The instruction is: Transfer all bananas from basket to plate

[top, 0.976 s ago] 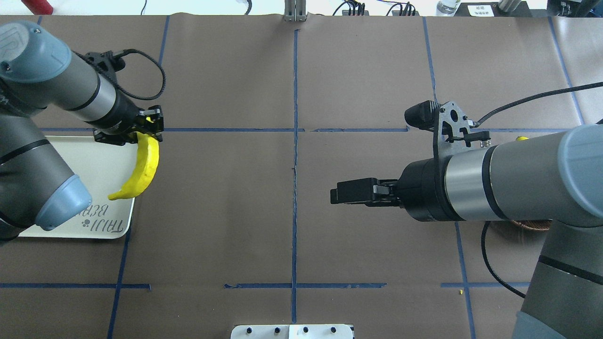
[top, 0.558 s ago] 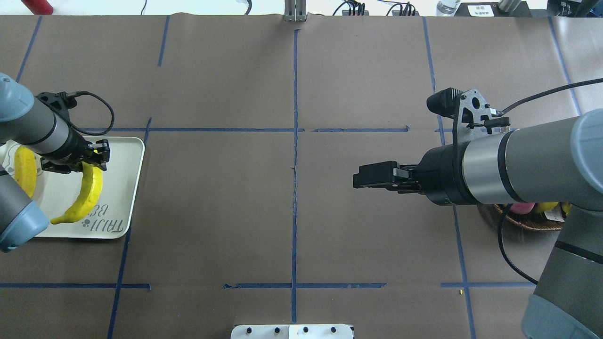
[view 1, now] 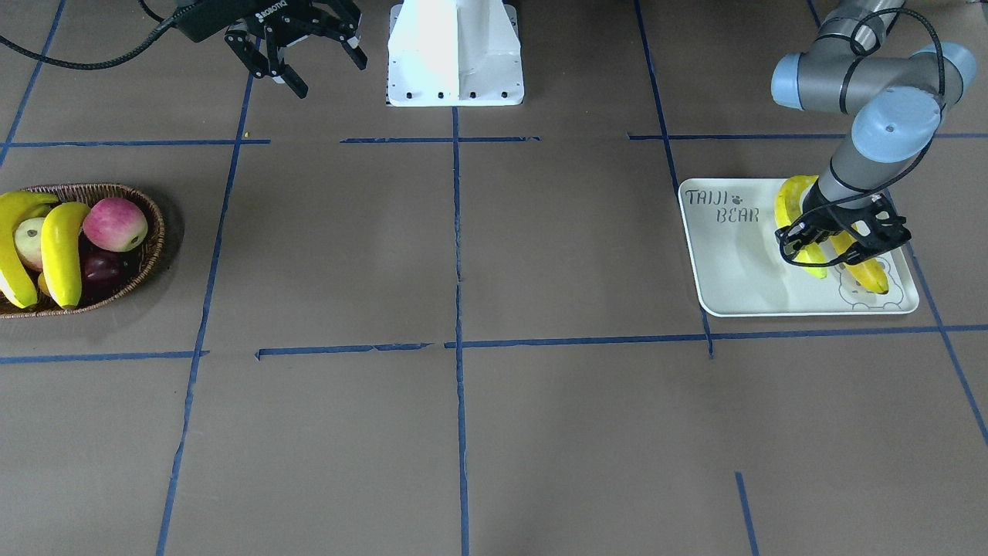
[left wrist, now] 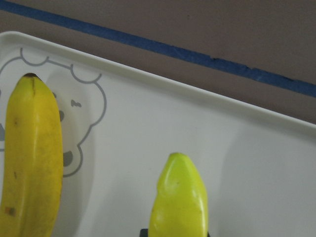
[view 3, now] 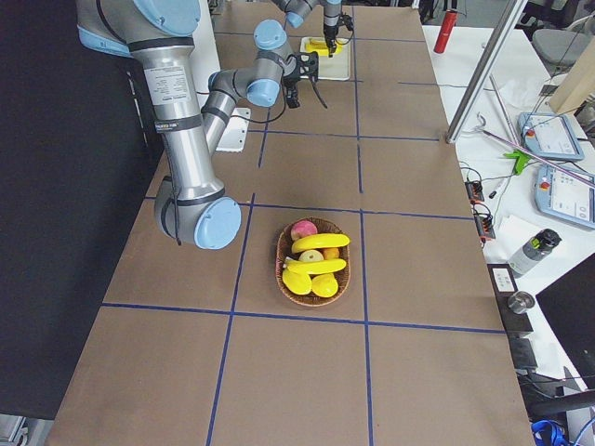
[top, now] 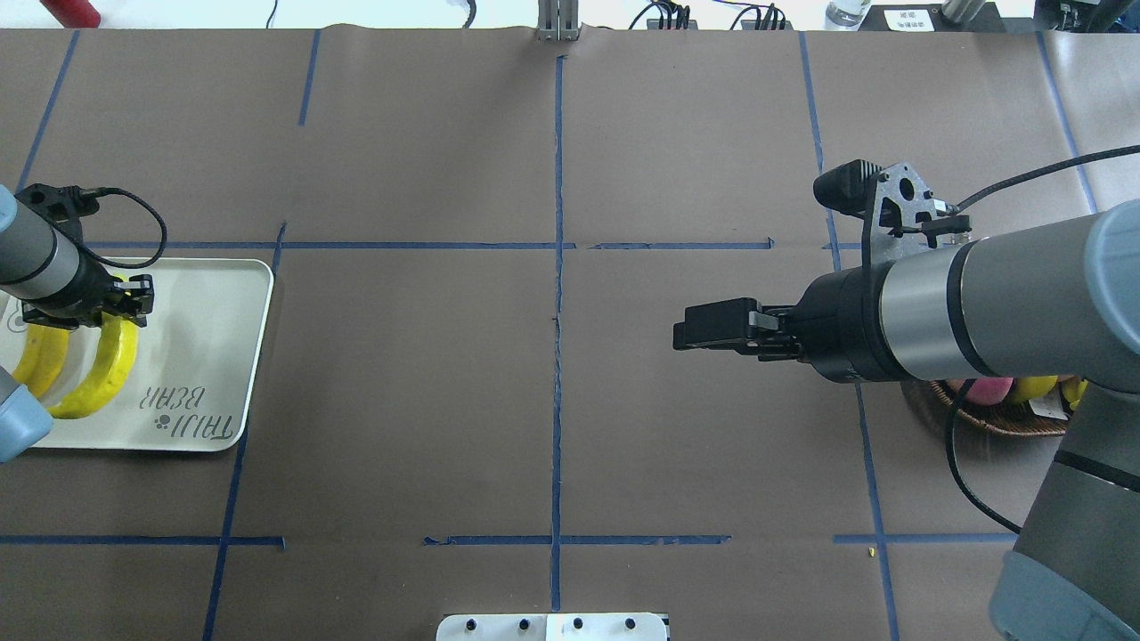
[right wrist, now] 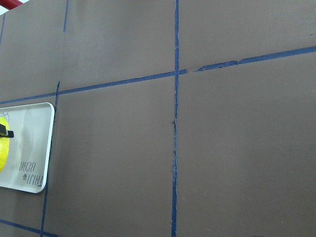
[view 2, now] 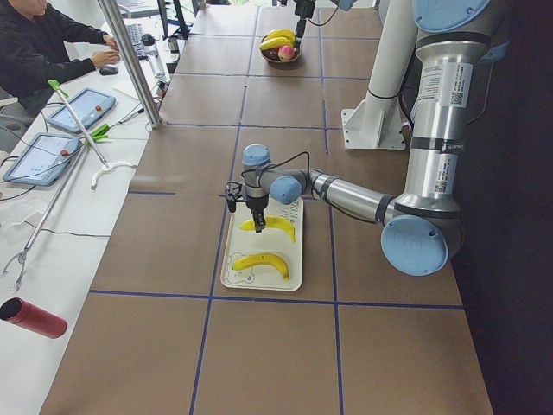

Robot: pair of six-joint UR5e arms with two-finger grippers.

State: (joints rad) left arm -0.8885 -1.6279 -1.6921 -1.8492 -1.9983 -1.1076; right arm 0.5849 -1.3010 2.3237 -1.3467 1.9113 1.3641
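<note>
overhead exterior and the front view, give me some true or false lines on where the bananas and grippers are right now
1. The plate has two bananas inside its rim. True.
2. The basket holds no bananas. False: two bananas lie in it beside an apple.
3. The left gripper is shut on a banana. True.
4. The right gripper holds a banana. False: it is open and empty above the table.

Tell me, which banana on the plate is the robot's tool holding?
The greenish banana, nearer the plate's middle, is in the left tool; the other banana lies free over the bear drawing.
</note>
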